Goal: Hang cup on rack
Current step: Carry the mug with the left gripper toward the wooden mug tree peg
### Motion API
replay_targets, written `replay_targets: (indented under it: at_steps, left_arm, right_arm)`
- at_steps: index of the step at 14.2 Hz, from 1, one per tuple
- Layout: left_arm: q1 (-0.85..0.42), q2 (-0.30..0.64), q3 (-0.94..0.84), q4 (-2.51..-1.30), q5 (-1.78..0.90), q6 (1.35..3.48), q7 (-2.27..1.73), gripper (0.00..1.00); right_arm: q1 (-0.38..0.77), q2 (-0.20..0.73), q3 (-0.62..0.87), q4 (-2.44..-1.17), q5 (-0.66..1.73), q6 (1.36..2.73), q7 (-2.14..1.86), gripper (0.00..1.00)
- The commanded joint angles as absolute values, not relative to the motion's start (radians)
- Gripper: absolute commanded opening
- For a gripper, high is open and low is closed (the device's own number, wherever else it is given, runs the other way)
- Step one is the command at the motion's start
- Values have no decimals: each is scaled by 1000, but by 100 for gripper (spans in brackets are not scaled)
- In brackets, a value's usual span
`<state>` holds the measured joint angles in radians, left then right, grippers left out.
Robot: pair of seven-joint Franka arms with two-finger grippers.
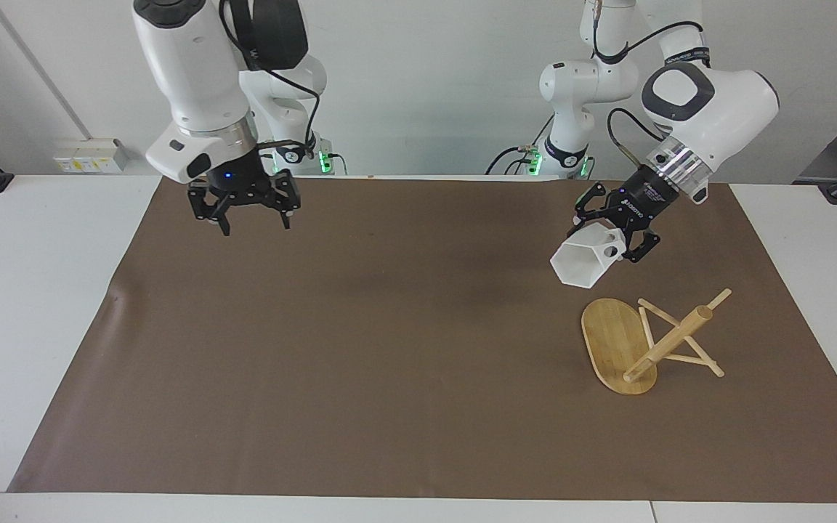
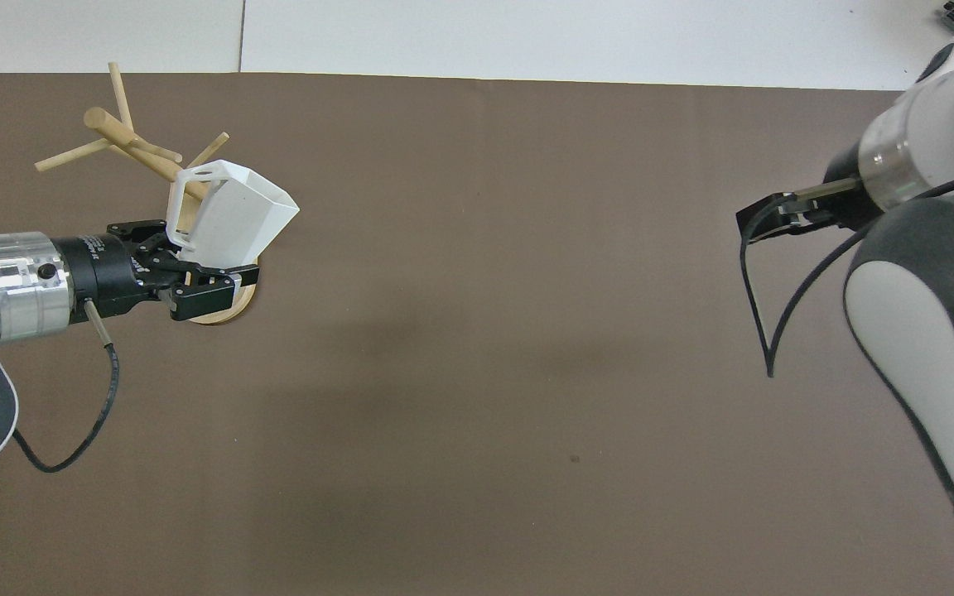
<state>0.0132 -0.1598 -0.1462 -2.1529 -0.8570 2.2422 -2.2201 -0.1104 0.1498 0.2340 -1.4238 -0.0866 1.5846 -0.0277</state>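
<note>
Facing view: left tool [image 1: 616, 236] clamps tilted cup [image 1: 584, 260], mouth downward away from robots.

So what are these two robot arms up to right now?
The left gripper holds a white cup in the air, tipped on its side, over the brown mat beside a wooden rack. The rack stands toward the left arm's end of the table, and no cup hangs on its pegs yet. The right gripper is empty, fingers open, raised over the mat at the right arm's end, still moving away from the left arm.
</note>
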Motion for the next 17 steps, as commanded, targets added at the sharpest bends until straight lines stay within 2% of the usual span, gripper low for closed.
replay_targets:
  at_steps: [1,7,17]
  left_arm:
    - [-26,-201,-147,-2215,-841,2328,-2276,0]
    - [-58,-126,-150,-2215,-839,2491,-2273,0]
    - [-89,-89,-150,-2227,-841,2646,-2442,0]
  right_arm:
    - [-112,130,112,-1445,-87,1566,-117,100]
    - [-110,94,51,-1519,-87,1559,-106,100]
    - [-109,66,34,-1513,-86,1532,-103,100]
